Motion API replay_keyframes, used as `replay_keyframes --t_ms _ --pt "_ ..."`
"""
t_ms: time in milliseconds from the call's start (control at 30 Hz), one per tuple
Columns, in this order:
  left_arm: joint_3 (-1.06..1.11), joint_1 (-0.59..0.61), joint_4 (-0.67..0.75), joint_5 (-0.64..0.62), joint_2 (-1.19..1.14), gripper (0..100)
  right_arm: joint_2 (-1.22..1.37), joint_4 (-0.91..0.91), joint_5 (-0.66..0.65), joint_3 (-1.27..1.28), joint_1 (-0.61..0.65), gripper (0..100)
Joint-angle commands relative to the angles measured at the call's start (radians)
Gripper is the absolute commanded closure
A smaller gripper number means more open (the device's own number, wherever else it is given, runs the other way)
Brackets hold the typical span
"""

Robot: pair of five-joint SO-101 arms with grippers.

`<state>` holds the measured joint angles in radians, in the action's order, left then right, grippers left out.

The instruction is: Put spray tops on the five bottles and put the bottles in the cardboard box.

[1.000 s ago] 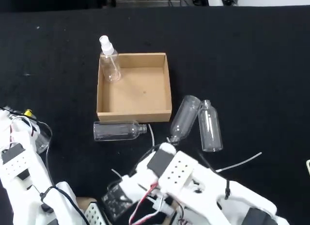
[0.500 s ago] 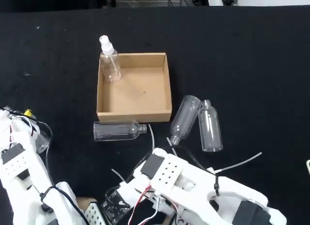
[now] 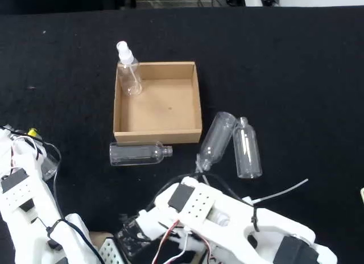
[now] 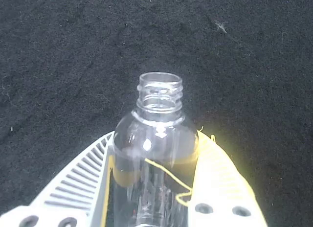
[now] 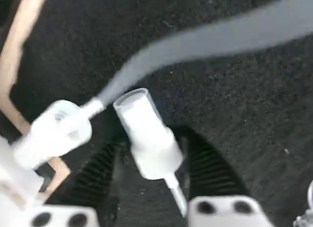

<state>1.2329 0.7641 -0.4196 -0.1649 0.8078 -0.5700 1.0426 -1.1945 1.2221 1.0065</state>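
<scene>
Now, the cardboard box (image 3: pixel 157 137) has one capped bottle (image 3: pixel 129 76) in its far left corner; three loose bottles (image 3: pixel 139 153) lie just beside it; the left gripper (image 4: pixel 155 145) clamps an open bottle (image 4: pixel 159 97); the right gripper (image 5: pixel 152 161) pinches a spray top (image 5: pixel 146 131); best to centre its tube over the neck first.

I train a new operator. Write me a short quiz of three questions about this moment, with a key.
1. True or false: the bottle held by the left gripper is already capped.
2. How many loose bottles lie on the table outside the cardboard box?
3. The right gripper holds: A) a bottle, B) a spray top, C) nothing.
Key: 1 false; 2 three; 3 B.
</scene>
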Motion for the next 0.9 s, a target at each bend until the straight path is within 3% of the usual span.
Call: replay_keyframes --t_ms 0,267,433,700,867 --pt "-0.018 0.007 0.017 -0.006 0.021 97 0.004 -0.008 0.037 -0.005 -0.011 98.9" --pt "-0.013 0.007 0.017 -0.005 0.023 97 0.002 0.005 0.181 -0.127 -0.020 98.4" --pt "-0.012 0.007 0.017 -0.005 0.025 97 0.002 0.097 0.279 -0.311 -0.109 98.4" --pt "-0.012 0.007 0.017 -0.005 0.025 97 -0.004 0.377 0.562 -0.661 -0.187 98.4" --pt "-0.012 0.007 0.015 -0.005 0.028 97 -0.091 0.437 0.727 -0.817 -0.190 98.4"
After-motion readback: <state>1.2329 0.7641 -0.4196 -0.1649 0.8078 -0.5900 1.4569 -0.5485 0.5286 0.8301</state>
